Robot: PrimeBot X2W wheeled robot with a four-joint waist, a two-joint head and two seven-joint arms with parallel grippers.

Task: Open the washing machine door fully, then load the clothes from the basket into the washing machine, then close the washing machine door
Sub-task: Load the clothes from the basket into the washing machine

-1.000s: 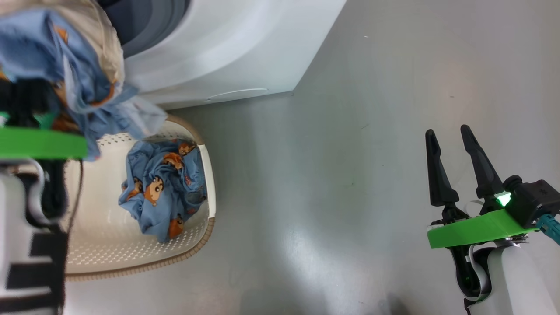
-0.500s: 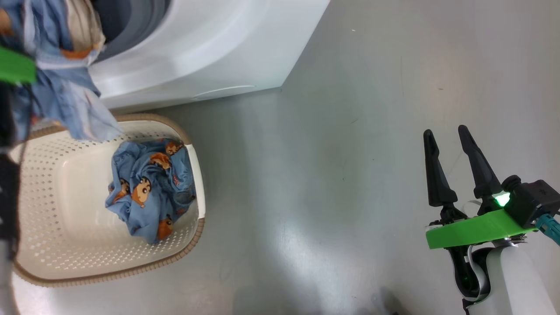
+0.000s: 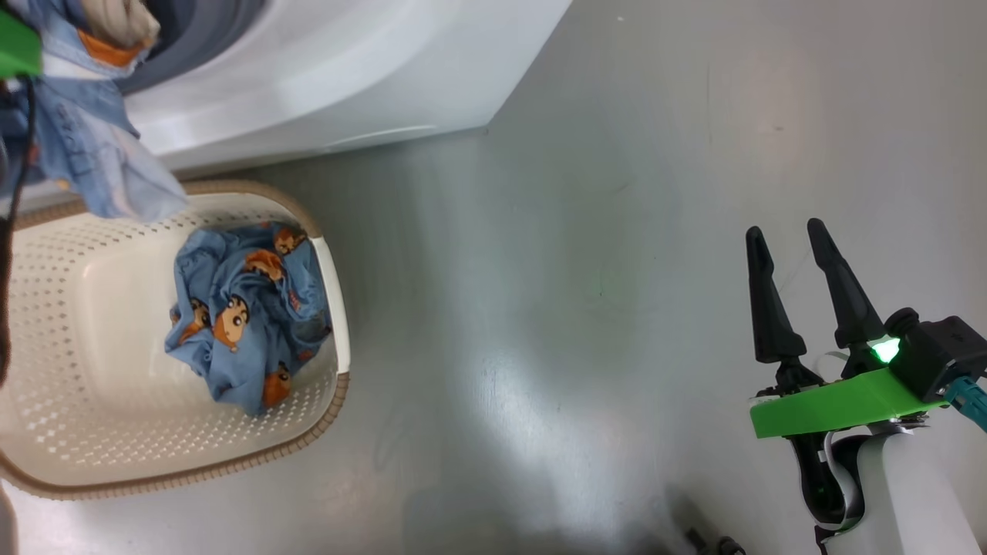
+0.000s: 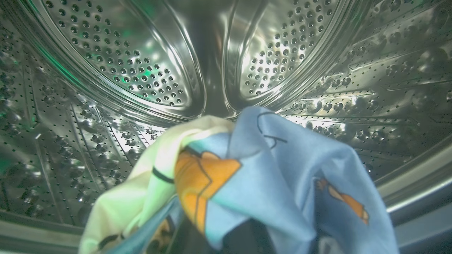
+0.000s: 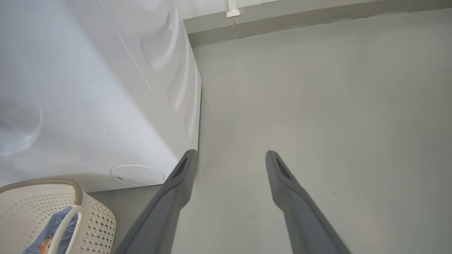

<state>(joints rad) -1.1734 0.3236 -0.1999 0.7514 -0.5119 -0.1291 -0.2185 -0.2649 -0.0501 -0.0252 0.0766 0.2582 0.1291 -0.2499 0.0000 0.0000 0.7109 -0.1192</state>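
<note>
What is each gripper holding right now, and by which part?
Left gripper grips a garment by a bunched fold, exact spot hidden; right gripper holds nothing.

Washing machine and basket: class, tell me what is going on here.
The robot's left hand is shut on a light-blue garment, holding it at the mouth of the washing machine's steel drum. Another printed garment lies in the basket. The right hand hangs open and empty over the floor.

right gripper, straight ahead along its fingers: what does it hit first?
The right gripper, open and empty, aims past the washing machine corner: nothing in the way until the grey floor, I think. Depth is unclear, so how soon is hard to say.
</note>
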